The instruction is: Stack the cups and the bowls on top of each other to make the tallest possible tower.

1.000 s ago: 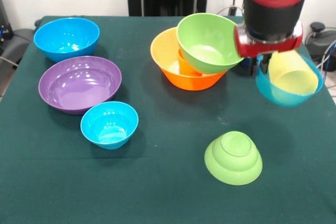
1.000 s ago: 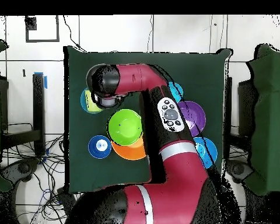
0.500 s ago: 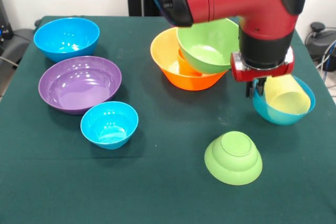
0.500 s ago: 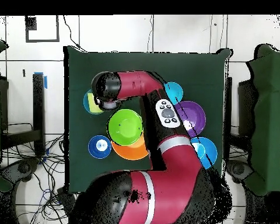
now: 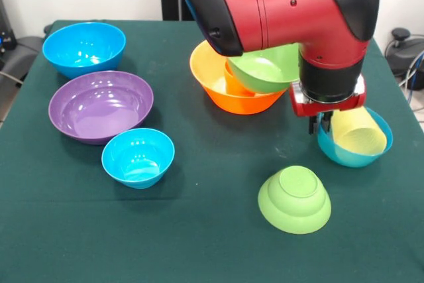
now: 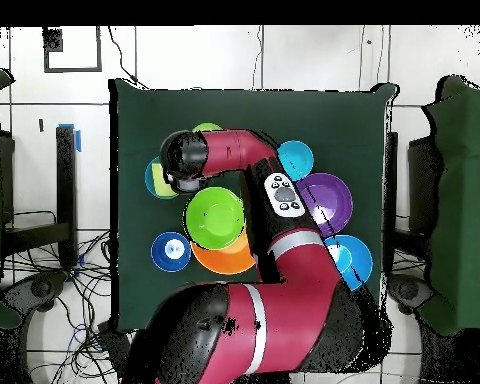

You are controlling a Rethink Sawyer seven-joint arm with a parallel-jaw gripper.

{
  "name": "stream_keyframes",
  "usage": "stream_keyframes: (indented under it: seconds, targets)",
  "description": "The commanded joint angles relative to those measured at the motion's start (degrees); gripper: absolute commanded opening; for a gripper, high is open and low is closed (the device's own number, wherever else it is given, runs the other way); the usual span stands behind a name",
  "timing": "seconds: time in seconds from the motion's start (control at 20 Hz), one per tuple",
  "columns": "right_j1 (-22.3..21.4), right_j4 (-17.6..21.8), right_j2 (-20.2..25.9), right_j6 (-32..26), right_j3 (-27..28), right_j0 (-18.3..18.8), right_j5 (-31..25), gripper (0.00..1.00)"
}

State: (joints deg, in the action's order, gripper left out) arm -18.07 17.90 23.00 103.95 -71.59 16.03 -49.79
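Jaws [image 5: 322, 122] grip light blue bowl [image 5: 351, 154] rim at its 9 o'clock; should lower level onto tabletop [image 5: 212, 230].

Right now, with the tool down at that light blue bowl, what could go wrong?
1. The pale yellow cup lies tilted in the light blue bowl; it may roll out when jostled.
2. The tool sits at the bowl's rim and could tip it.
3. The arm bends close around the lime green bowl perched in the orange bowl.
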Motion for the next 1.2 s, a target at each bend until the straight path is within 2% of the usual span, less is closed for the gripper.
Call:
stream_keyframes:
  seconds: [0.05, 0.2, 0.25, 0.65, 1.2]
  targets:
    - [0.4, 4.4, 1.5, -7.2, 5.5, -0.8, 1.8, 0.0]
    - [0.5, 4.5, 1.8, -7.7, 5.6, -0.5, 1.0, 0.0]
    - [0.5, 4.8, 1.5, -7.3, 6.1, -0.7, -0.1, 1.0]
    - [0.0, 6.2, 1.4, -7.8, 5.5, -0.9, 2.3, 1.0]
    - [-0.5, 4.9, 1.8, -6.8, 5.0, -0.3, 1.5, 1.0]
